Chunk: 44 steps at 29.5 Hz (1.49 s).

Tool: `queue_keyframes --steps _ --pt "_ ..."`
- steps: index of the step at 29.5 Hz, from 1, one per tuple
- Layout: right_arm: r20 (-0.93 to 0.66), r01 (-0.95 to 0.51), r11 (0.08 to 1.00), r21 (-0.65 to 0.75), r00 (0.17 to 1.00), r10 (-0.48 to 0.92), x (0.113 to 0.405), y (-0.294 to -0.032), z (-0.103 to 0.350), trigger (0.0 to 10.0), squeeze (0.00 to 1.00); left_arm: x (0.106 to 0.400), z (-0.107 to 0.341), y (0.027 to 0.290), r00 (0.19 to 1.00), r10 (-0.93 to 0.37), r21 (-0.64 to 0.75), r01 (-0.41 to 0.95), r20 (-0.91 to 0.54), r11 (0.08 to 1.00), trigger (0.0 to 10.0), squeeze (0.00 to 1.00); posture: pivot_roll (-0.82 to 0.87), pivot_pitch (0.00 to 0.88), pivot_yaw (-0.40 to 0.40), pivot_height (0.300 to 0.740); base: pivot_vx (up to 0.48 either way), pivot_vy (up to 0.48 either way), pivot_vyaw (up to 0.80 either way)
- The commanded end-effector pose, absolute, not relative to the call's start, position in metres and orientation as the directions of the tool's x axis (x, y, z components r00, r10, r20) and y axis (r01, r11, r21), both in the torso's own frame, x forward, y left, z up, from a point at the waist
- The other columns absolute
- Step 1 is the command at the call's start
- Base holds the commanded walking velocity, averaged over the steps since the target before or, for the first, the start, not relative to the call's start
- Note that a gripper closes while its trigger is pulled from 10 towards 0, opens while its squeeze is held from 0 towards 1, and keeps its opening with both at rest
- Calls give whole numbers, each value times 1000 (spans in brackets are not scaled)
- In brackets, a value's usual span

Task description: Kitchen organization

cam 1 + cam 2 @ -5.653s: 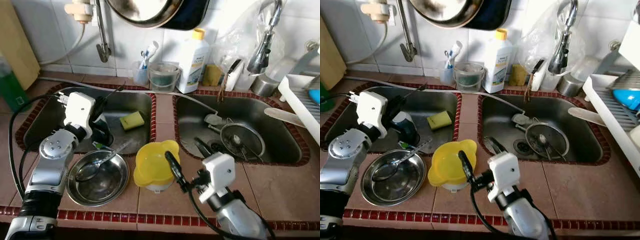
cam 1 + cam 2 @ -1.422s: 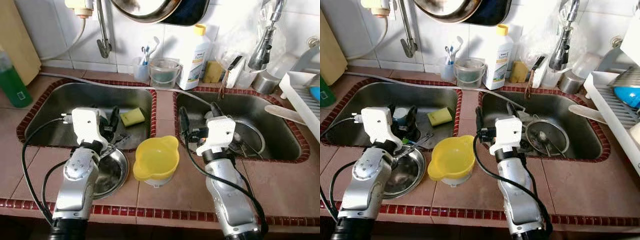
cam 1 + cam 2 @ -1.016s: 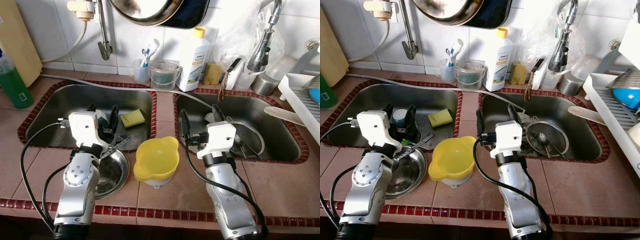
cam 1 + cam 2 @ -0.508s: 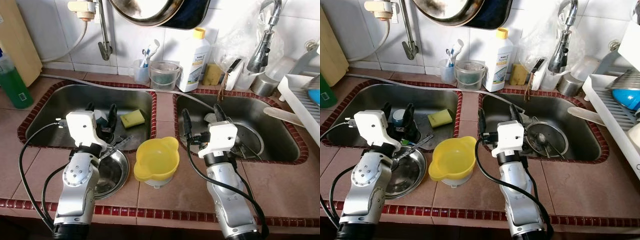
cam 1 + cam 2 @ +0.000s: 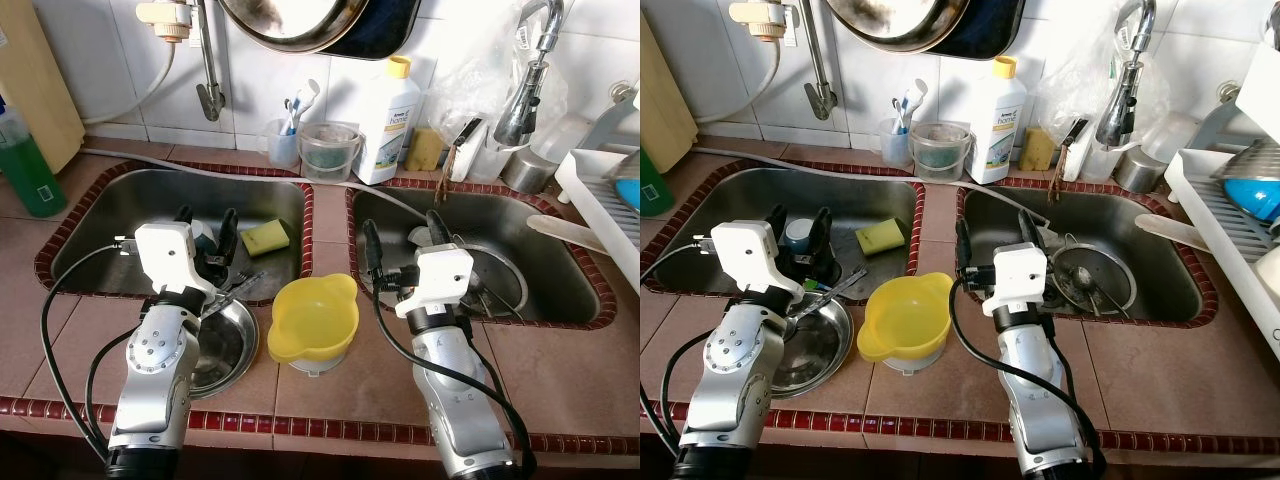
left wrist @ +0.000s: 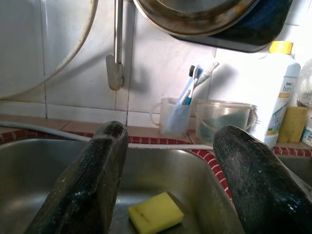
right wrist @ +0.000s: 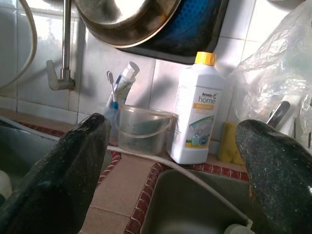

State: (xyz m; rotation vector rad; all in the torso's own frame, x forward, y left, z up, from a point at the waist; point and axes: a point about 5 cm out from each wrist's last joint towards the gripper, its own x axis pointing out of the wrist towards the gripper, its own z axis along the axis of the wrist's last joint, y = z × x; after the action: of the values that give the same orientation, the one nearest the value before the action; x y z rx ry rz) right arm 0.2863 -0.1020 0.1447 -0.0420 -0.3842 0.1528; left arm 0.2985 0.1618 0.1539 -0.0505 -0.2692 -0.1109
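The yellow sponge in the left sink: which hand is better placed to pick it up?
Probably the left hand. It is open over the left sink, with the yellow sponge just ahead between its fingers. The right hand is over the right sink.

Home kitchen, lived-in. Double stainless sink [image 5: 150, 190] set in a brown tiled counter [image 5: 560, 370] with red trim, white tiled wall behind. Along the counter's back edge: toothbrush cup [image 5: 282, 146], clear plastic tub [image 5: 327, 152], white detergent bottle [image 5: 388, 122]. Pan [image 5: 290, 20] hangs on the wall above. Yellow sponge [image 5: 264, 237] in the left basin, dirty strainer and utensils in the right one (not washed up). Dish rack [image 5: 600, 200] at the counter's right edge, green bottle [image 5: 28, 170] at the left edge.
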Motion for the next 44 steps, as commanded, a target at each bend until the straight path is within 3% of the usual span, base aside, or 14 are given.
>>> queue_keyframes --steps 1,16,34,44 --pt "370 -137 988 -65 916 152 285 -103 143 10000 0 296 158 158 952 -122 -30 135 280 990 10000 0 -174 0 -36 740 0 0 0" --pt "365 -140 988 -63 918 154 283 -103 142 10000 0 296 157 158 954 -128 -35 143 273 989 10000 0 -177 0 -37 740 0 0 0" --pt "364 -140 988 -59 919 152 282 -103 142 10000 0 296 156 157 956 -133 -32 146 262 989 10000 0 -179 0 -34 740 -274 0 0" --pt "361 -140 988 -62 920 153 281 -103 141 10000 0 296 157 156 954 -136 -37 151 266 988 10000 0 -180 0 -36 740 0 0 0"
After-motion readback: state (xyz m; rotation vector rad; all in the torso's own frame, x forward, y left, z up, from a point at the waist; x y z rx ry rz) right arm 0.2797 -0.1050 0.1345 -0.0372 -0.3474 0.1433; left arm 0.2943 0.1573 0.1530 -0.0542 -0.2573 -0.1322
